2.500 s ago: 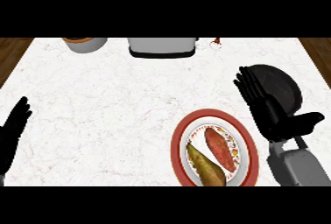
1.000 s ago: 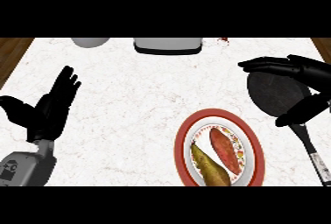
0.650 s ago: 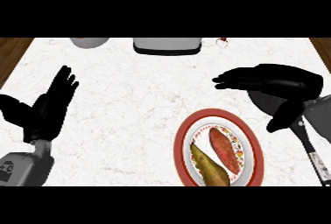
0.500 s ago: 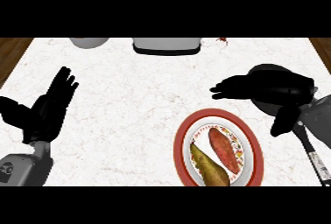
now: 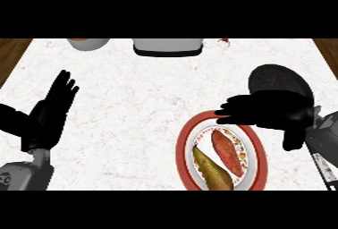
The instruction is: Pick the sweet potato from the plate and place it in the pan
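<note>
Nearest the lower edge, the plate (image 5: 187, 157) with its red rim lies on the white counter (image 5: 138, 103) at the lower right, and two things rest on it: a reddish-orange sweet potato (image 5: 228, 152) toward the middle and right, and a longer yellow-brown piece (image 5: 211, 172) just beside it on the left, whose identity cannot be told with certainty. The sweet potato lies untouched on the plate, so the pick is not yet made. Just beyond the plate's far rim the right hand (image 5: 267, 111) hangs with fingers straight and close together, holding nothing, its fingertips over the rim. This is the change that matters: over the last seconds this hand has swung from above the pan leftward and nearer, so it now stands at the plate instead of the pan, which suggests the reach for the sweet potato is under way; it probably has to come a little nearer and lower before the fingers can close. Behind it the dark pan (image 5: 280, 82) sits at the right, partly hidden by the hand. At the left edge the left hand (image 5: 49, 114) rests open, fingers up, and has moved right, further into view. Farthest, a grey bowl (image 5: 88, 43) and a pale appliance (image 5: 167, 46) stand at the far edge.
</note>
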### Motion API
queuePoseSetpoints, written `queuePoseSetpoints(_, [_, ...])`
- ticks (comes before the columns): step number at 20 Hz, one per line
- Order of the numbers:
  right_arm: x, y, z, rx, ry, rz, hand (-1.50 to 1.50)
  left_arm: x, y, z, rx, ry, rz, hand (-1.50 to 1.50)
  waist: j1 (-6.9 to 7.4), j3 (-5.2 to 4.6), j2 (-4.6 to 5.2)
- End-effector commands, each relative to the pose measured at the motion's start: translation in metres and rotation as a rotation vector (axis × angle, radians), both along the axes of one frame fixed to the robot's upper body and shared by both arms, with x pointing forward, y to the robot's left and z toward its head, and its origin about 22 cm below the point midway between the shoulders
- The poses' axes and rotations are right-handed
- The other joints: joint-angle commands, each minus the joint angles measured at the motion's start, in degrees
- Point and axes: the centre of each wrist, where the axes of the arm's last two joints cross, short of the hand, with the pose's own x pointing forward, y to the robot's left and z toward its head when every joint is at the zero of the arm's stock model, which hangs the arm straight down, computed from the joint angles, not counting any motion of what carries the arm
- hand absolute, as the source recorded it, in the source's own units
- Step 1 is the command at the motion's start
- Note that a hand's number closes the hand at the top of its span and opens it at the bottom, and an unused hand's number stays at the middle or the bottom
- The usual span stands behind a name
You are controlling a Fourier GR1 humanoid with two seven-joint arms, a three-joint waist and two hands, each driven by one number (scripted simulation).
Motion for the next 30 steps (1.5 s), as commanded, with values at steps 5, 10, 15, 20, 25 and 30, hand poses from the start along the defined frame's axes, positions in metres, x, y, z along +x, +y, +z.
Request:
queuePoseSetpoints(5, [-0.034,-0.003,0.018,-0.071,-0.141,0.038,-1.5,0.001,0.003,-0.003,0.004,0.016,0.017,0.0,-0.5,-0.01,-0.04])
queuePoseSetpoints(10, [-0.051,0.018,0.004,-0.018,-0.095,0.035,-1.5,0.001,0.008,-0.005,-0.003,0.004,-0.003,0.0,-0.25,-0.01,0.03])
queuePoseSetpoints(15, [-0.066,0.03,-0.005,-0.066,-0.113,0.025,-1.5,0.004,0.001,-0.007,0.016,-0.003,0.014,0.0,-0.32,-0.01,0.04])
queuePoseSetpoints(20, [-0.049,0.044,-0.019,-0.118,-0.122,-0.033,-1.5,0.0,0.005,0.005,0.0,-0.002,-0.007,0.0,0.05,-0.01,0.07])
queuePoseSetpoints(25, [-0.067,0.053,-0.04,-0.093,-0.109,-0.025,-1.5,0.003,0.012,-0.012,0.002,0.01,0.0,0.0,-0.25,-0.01,0.06])
queuePoseSetpoints(30, [-0.042,0.061,-0.061,-0.146,-0.11,-0.01,-1.5,0.002,-0.002,-0.006,0.001,-0.012,0.004,0.0,0.05,0.0,0.12])
